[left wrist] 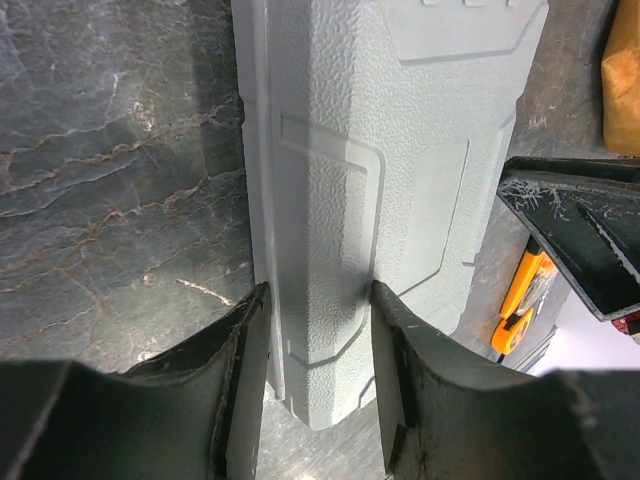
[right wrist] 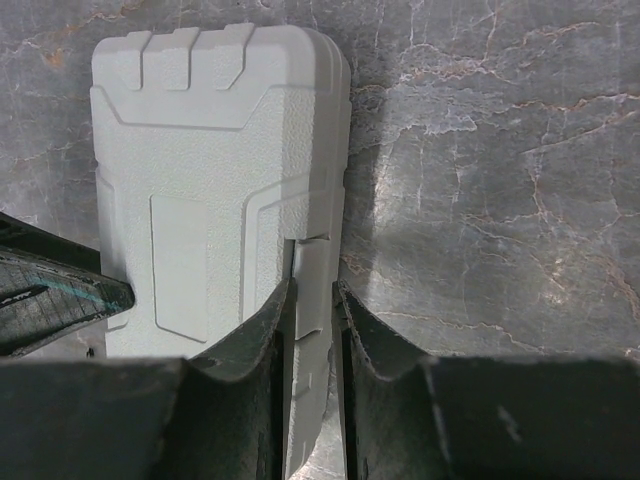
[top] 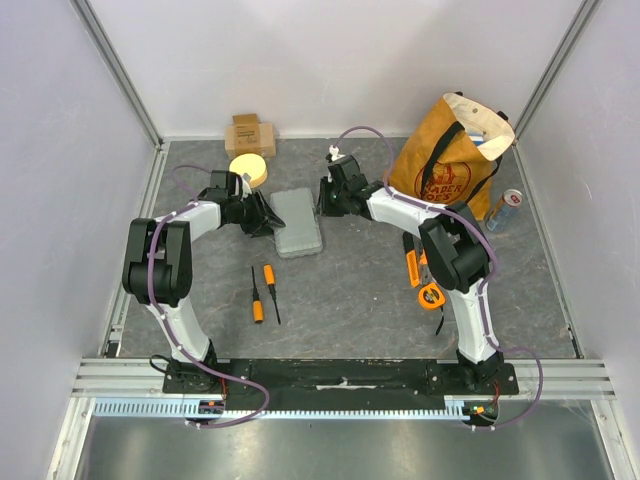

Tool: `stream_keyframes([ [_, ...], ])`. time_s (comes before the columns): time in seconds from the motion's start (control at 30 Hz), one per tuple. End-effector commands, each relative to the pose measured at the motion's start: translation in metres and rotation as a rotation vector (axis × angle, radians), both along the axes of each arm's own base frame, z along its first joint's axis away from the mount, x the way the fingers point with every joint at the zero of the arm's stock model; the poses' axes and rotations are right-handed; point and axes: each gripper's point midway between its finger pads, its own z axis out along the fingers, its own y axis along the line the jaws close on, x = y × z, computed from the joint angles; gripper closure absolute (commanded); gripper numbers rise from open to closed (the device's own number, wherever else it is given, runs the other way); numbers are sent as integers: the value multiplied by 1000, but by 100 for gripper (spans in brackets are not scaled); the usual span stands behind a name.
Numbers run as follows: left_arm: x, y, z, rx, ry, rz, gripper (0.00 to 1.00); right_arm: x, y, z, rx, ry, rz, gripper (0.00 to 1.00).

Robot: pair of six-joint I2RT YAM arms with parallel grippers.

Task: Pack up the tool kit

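Observation:
The grey tool kit case (top: 298, 222) lies closed and flat on the mat at mid table. My left gripper (top: 266, 214) is at its left edge. In the left wrist view the left gripper (left wrist: 318, 330) is open, one finger beside the case (left wrist: 400, 150) and one over its lid. My right gripper (top: 326, 197) is at the right edge. In the right wrist view the right gripper (right wrist: 312, 300) is closing on the case's grey latch (right wrist: 314, 262). Two orange-and-black screwdrivers (top: 262, 290) lie on the mat near the left arm.
An orange-brown tote bag (top: 450, 150) stands at the back right with a drink can (top: 505, 208) beside it. An orange tape measure (top: 432, 296) and an orange tool (top: 412, 266) lie by the right arm. A tan cardboard box (top: 249, 135) and a yellow roll (top: 248, 168) sit at the back.

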Motion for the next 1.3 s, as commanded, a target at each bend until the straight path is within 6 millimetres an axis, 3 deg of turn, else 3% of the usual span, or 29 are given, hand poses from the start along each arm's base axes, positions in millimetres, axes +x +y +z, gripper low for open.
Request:
stream_keyframes([
  [0.0, -4, 3, -3, 33, 6, -39, 55, 8, 5, 0, 7, -24, 19, 73],
  [0.2, -8, 4, -8, 50, 36, -58, 56, 1, -3, -20, -76, -16, 70, 73],
  [0.4, -19, 20, -18, 170, 136, -79, 58, 4, -54, -53, -406, -64, -2, 76],
  [0.57, -34, 47, -32, 331, 239, -100, 61, 10, -106, -50, -638, -102, -153, 76],
  [0.8, -43, 54, -46, 369, 293, -107, 65, 21, -144, -35, -730, -97, -294, 77],
  [0.87, -40, 47, -42, 332, 272, -117, 65, 25, -140, -23, -665, -100, -276, 77],
  [0.93, -35, 41, -37, 300, 249, -128, 63, 30, -123, -3, -570, -139, -224, 74],
  [1.07, -24, 36, -28, 283, 219, -128, 61, 29, -77, 39, -339, -185, -97, 59],
  [1.13, -20, 36, -25, 275, 205, -131, 60, 27, -62, 51, -262, -189, -54, 51],
  [1.27, -19, 32, -25, 271, 196, -151, 60, 14, -28, 56, -116, -162, 85, 36],
])
